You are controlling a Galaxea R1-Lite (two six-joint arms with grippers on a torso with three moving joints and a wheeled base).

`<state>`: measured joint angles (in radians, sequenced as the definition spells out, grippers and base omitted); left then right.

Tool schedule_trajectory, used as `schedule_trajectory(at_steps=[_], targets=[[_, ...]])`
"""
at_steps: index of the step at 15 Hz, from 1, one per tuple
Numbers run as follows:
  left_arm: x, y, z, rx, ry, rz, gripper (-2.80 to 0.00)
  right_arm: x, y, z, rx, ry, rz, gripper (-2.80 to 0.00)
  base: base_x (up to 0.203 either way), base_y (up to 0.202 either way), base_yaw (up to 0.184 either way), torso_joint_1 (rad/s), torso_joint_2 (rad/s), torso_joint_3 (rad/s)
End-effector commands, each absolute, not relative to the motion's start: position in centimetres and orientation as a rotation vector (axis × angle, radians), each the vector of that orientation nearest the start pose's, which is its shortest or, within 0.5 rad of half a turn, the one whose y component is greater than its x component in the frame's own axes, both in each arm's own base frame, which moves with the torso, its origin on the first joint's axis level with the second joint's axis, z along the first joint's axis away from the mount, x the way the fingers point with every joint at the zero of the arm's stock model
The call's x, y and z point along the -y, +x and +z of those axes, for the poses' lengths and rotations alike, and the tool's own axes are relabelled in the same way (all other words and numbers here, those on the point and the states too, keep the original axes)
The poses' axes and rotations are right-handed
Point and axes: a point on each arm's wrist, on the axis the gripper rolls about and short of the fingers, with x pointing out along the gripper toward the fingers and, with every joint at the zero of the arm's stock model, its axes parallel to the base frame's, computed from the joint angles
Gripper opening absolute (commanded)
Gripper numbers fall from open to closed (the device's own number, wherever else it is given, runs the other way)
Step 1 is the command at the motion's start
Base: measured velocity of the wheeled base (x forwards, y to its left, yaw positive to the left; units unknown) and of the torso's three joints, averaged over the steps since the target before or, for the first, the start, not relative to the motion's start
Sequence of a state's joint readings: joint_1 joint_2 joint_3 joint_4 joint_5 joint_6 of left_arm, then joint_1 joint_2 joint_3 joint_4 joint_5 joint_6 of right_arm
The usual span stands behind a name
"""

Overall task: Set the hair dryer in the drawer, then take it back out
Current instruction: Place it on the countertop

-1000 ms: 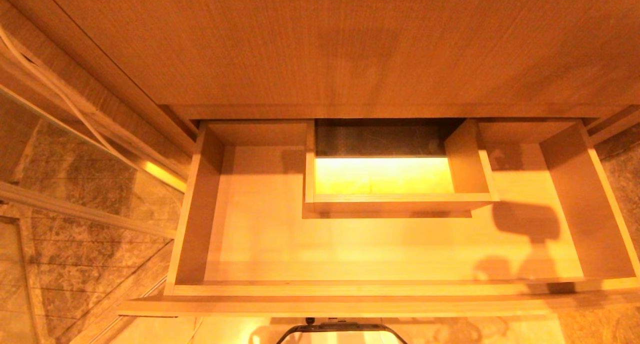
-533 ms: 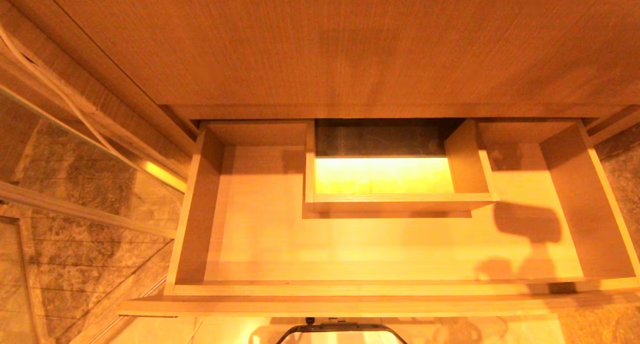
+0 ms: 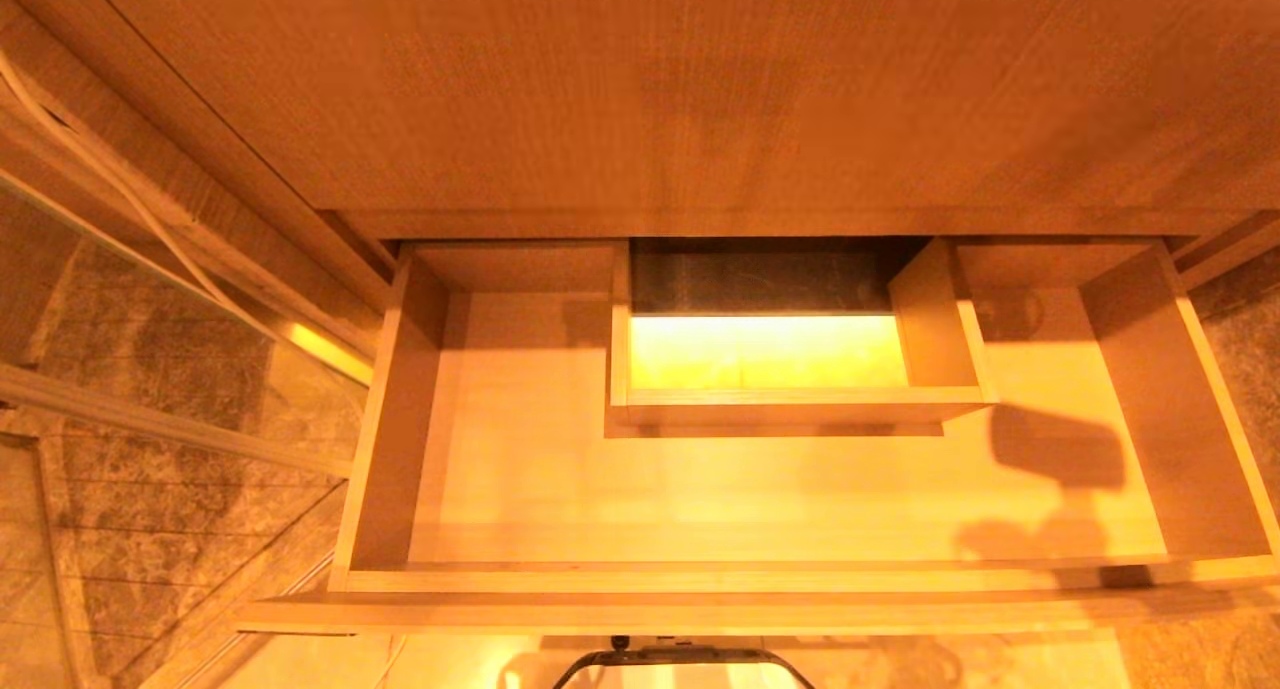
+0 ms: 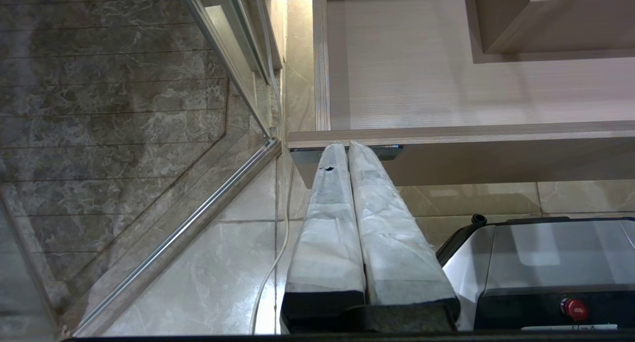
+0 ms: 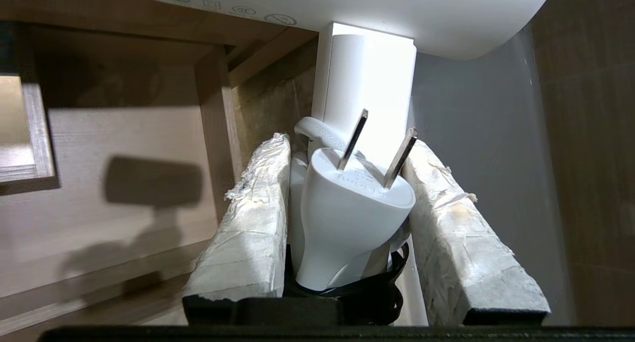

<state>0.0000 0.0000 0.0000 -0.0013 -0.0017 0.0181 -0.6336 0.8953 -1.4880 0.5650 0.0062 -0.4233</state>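
Head view: the drawer (image 3: 780, 489) is standing pulled out below the surface (image 3: 700, 89), floor bare; only a barrel-shaped shadow is falling on its right side, so the load is hanging above, outside this view.

Left wrist view: my left jaws (image 4: 347, 148) are pressed together on nothing, parked beside the drawer's front edge (idle, out of the way).

Right wrist view: my right jaws (image 5: 347, 148) are clamping the hair dryer (image 5: 367, 79) by its handle, plug (image 5: 347, 223) and bundled cord tucked between the pads (image 5: 248, 218), probably so nothing dangles while moving.
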Motion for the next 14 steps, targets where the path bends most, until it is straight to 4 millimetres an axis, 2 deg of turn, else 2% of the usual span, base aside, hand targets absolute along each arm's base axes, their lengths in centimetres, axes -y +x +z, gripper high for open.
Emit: schedule_trajectory(at_steps=[1, 4, 8, 11, 14], targets=[[0.0, -2.3, 7.5, 0.000, 0.018, -0.002, -2.80, 0.9, 1.3, 40.0, -0.102, -0.380, -0.624, -2.80, 0.000, 0.000, 0.000, 0.000, 0.00, 0.000], [0.0, -2.3, 7.5, 0.000, 0.018, -0.002, -2.80, 0.7, 1.0, 39.0, -0.167, -0.292, -0.613, -2.80, 0.000, 0.000, 0.000, 0.000, 0.00, 0.000], [0.0, -2.3, 7.5, -0.001, 0.018, -0.002, -2.80, 0.4, 0.5, 39.1, -0.153, -0.289, -0.615, -2.80, 0.000, 0.000, 0.000, 0.000, 0.00, 0.000], [0.0, -2.3, 7.5, 0.000, 0.018, -0.002, -2.80, -0.4, -0.5, 38.9, -0.135, -0.302, -0.615, -2.80, 0.000, 0.000, 0.000, 0.000, 0.00, 0.000], [0.0, -2.3, 7.5, -0.001, 0.018, -0.002, -2.80, -0.3, -0.3, 39.0, -0.138, -0.297, -0.616, -2.80, 0.000, 0.000, 0.000, 0.000, 0.00, 0.000]])
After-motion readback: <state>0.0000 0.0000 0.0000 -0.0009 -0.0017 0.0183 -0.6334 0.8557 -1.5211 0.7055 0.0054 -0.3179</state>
